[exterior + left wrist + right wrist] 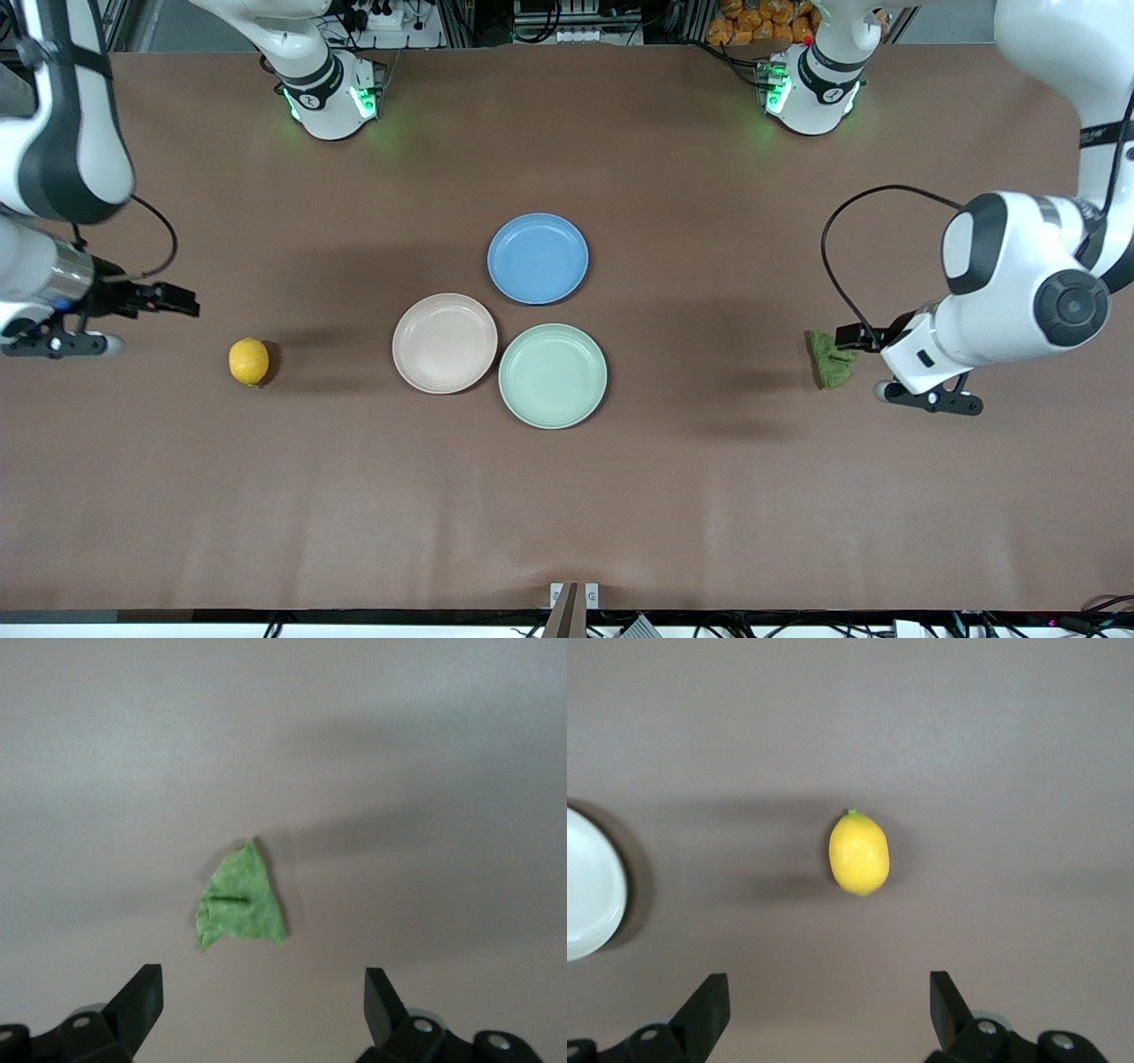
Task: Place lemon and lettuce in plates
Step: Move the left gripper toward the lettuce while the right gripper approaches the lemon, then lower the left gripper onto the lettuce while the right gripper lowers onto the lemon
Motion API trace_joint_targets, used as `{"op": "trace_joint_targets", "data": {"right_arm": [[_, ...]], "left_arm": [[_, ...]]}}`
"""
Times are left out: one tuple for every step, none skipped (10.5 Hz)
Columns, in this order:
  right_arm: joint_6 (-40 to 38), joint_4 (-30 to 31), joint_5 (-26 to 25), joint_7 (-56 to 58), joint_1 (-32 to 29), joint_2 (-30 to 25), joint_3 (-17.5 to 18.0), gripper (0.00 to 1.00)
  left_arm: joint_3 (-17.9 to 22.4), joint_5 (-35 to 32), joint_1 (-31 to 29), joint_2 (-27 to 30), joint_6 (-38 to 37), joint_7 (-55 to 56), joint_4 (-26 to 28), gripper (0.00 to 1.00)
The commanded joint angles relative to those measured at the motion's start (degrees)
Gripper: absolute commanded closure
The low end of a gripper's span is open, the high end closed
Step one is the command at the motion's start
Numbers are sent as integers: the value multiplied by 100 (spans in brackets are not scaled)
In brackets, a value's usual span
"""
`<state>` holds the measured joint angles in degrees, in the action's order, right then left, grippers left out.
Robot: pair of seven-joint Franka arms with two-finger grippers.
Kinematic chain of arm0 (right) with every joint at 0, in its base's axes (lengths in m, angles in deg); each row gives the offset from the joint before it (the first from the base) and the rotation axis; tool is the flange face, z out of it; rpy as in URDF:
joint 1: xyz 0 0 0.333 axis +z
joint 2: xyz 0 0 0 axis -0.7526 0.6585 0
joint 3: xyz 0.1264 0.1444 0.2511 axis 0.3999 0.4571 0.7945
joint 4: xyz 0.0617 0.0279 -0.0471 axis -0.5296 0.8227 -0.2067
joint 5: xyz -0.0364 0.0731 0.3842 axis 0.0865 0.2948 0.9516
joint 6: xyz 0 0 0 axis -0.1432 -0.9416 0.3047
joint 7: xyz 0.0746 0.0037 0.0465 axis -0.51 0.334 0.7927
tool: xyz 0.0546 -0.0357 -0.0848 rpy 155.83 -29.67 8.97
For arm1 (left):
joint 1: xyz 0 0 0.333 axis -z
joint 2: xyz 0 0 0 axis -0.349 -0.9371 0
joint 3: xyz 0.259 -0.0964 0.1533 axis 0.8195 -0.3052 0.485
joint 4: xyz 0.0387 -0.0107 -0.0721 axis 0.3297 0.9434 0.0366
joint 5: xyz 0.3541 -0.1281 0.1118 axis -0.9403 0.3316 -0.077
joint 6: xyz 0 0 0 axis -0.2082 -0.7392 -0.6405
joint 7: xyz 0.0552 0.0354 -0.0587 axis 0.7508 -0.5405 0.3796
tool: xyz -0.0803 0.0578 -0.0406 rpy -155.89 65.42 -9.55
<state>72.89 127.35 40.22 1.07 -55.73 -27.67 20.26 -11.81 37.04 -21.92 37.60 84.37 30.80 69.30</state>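
Note:
The yellow lemon point(248, 361) lies on the brown table toward the right arm's end; it also shows in the right wrist view point(858, 853). My right gripper point(182, 301) point(829, 985) hangs open and empty over bare table beside the lemon. The green wrinkly lettuce point(831, 358) lies toward the left arm's end; it also shows in the left wrist view point(241, 902). My left gripper point(855, 337) point(264, 979) is open and empty over the table at the lettuce's edge. The beige-pink plate point(445, 343) and the mint green plate point(553, 375) sit side by side mid-table, both empty.
A blue plate point(538, 258) sits empty, farther from the front camera than the two pale plates and close to them. The beige-pink plate's rim point(589, 886) shows at the edge of the right wrist view. The two arm bases stand along the table's edge farthest from the front camera.

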Motion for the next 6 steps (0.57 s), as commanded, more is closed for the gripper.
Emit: {"op": "trace_joint_targets", "data": {"right_arm": [[865, 496, 86, 121, -118, 152, 61, 0], [1172, 653, 86, 121, -118, 213, 61, 0], [1497, 820, 86, 130, -118, 284, 61, 0], [1735, 918, 86, 208, -135, 354, 61, 0], [1911, 971, 86, 244, -170, 450, 61, 0], [2035, 971, 86, 253, -179, 582, 61, 0]], "left_arm": [[-25, -172, 131, -78, 782, 436, 432, 0], [-25, -172, 140, -122, 986, 455, 574, 0], [-25, -189, 140, -218, 1067, 446, 602, 0], [-25, -259, 166, -332, 1172, 455, 602, 0], [-17, -356, 262, -472, 1225, 463, 602, 0], [-17, -600, 281, -569, 1226, 516, 611, 0]]}}
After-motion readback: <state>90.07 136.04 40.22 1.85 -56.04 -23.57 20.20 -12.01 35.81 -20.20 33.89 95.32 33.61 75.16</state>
